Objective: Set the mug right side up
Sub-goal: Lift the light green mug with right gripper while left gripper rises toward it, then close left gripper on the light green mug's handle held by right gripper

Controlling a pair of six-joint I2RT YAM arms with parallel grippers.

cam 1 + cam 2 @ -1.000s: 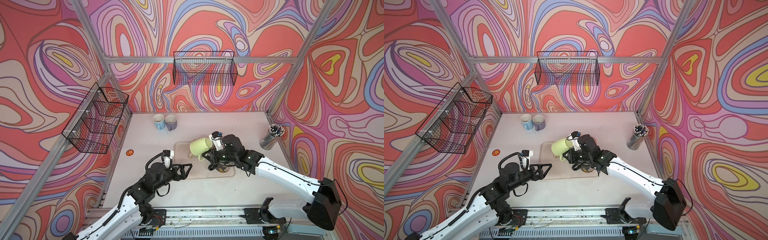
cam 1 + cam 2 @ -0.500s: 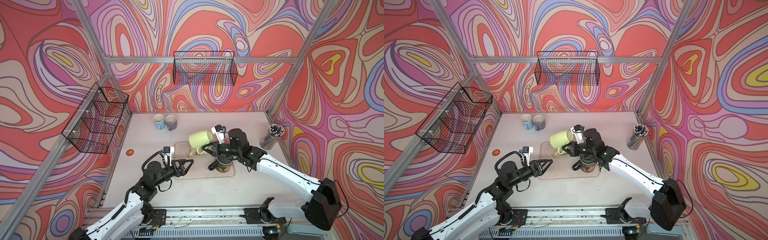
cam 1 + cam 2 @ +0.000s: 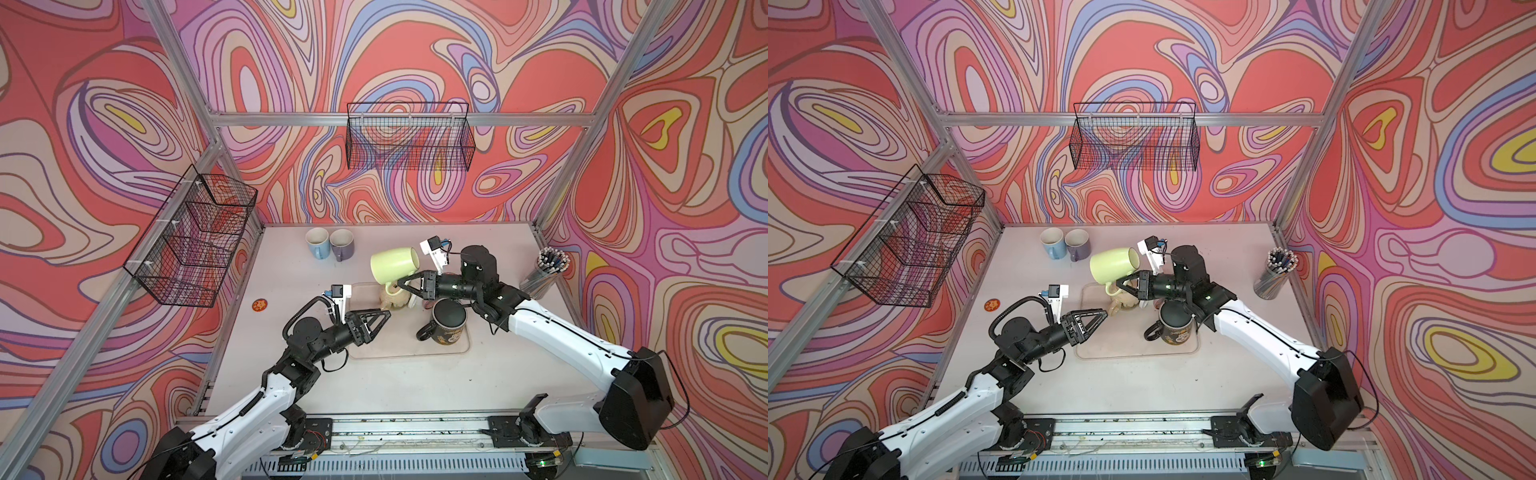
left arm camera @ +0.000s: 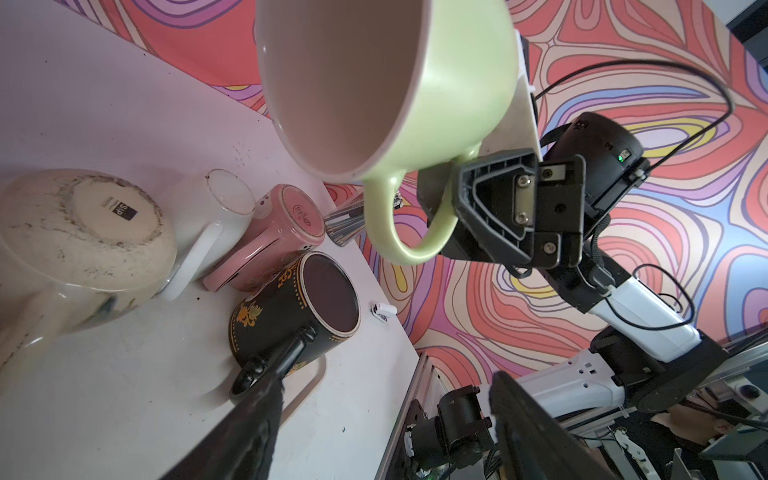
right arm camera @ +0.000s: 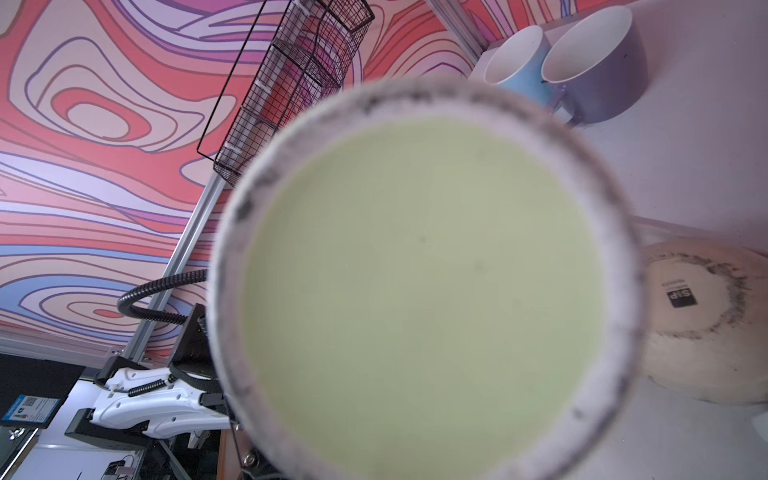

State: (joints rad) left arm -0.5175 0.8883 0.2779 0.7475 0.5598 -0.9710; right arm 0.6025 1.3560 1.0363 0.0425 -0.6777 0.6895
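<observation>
The pale green mug [image 3: 394, 264] [image 3: 1114, 264] hangs in the air over the back of the tray, tipped on its side. My right gripper [image 3: 401, 284] [image 3: 1121, 285] is shut on its handle. The mug's base [image 5: 419, 286] fills the right wrist view, hiding the jaws there. Its open mouth [image 4: 345, 79] faces the left wrist camera, and the handle [image 4: 399, 232] sits in the right gripper's fingers [image 4: 494, 199]. My left gripper [image 3: 386, 314] [image 3: 1104, 312] [image 4: 386, 380] is open and holds nothing, high over the tray's left part, below the mug.
On the beige tray [image 3: 415, 351] stand an upside-down cream mug [image 3: 395, 297], an upside-down black mug [image 3: 448, 322], a pink mug [image 4: 282, 224] and a white mug [image 4: 216, 208]. Blue [image 3: 318, 243] and purple [image 3: 343, 244] mugs stand upright at the back. A pen cup [image 3: 544, 272] is at right.
The right arm has lifted the green mug higher and farther back. My left gripper has moved forward toward the tray's mugs, and its jaws have narrowed somewhat.
</observation>
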